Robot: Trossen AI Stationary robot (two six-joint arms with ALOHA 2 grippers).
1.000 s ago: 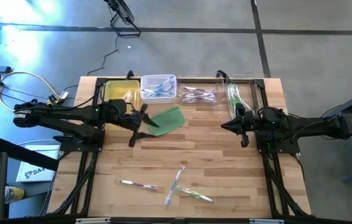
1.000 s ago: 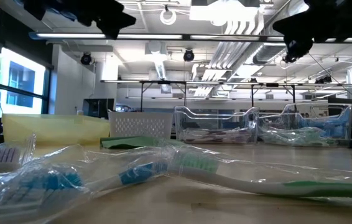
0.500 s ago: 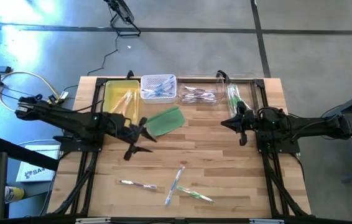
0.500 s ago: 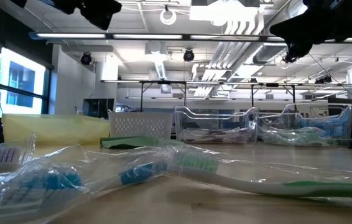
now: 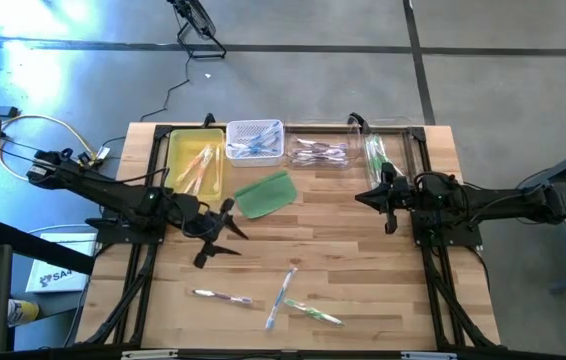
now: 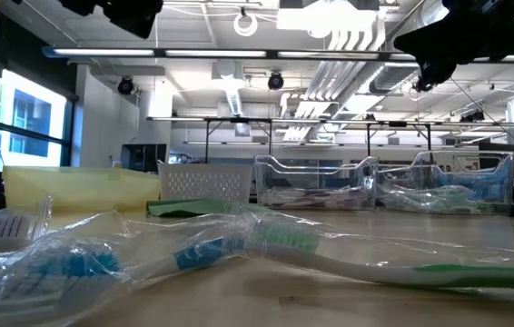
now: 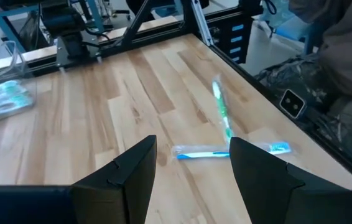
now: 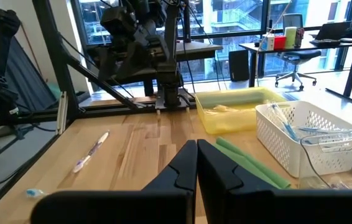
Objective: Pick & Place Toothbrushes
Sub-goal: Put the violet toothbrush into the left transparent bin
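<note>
Pale butcher-block wood forms the table (image 5: 353, 260), which from above carries four bins along its far edge: a yellow plastic tray (image 5: 195, 160) with orange-pink brushes, a white slotted basket (image 5: 255, 139) with blue ones, a clear bin (image 5: 320, 152) with purple ones and a second clear bin (image 5: 380, 152) with green ones; their contents are too small to count. A flat green rectangular pad (image 5: 266, 195) lies tilted just in front of the basket. Three loose wrapped toothbrushes (image 5: 281, 296) sit near the front edge, well apart from both arms, with bare wood between. The left gripper (image 5: 221, 232) hovers over the left-middle of the table, jaws apart and holding nothing; the right gripper (image 5: 387, 203) waits near the green bin, jaws together. In the low view the wrapped brushes fill the foreground, a green-handled one (image 6: 393, 263) cut off at the frame's edge, wrappers blurring the blue one (image 6: 130, 259); both arms show only as dark shapes at the top. The left wrist view shows its fingers (image 7: 129, 180) spread, with the green and blue brushes (image 7: 222, 134) crossing beyond them, close to the table's edge. The right wrist view shows its fingers (image 8: 185, 168) pressed together, the pad and basket beyond, and one brush (image 8: 91, 151) lying on open wood.
</note>
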